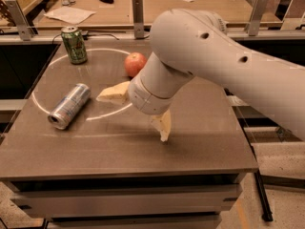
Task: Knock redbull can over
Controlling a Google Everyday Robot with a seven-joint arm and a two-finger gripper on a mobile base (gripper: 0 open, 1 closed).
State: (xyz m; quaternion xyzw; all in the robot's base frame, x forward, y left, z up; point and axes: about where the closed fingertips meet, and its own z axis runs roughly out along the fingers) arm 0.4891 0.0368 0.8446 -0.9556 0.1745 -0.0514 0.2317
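Note:
The redbull can [70, 106], slim and silver with blue-grey panels, lies on its side on the table's left part, its open end toward the front left. My gripper [138, 113] hangs over the middle of the table, to the right of the can and apart from it. Its two cream fingers are spread wide: one finger [113, 93] points left toward the can, the other [162, 126] points down at the table. It holds nothing.
A green can [74, 45] stands upright at the back left. A red apple [135, 64] sits behind the gripper. The grey table [200, 147] bears a white circle line. A wooden bench with papers runs behind. The table's front edge is close.

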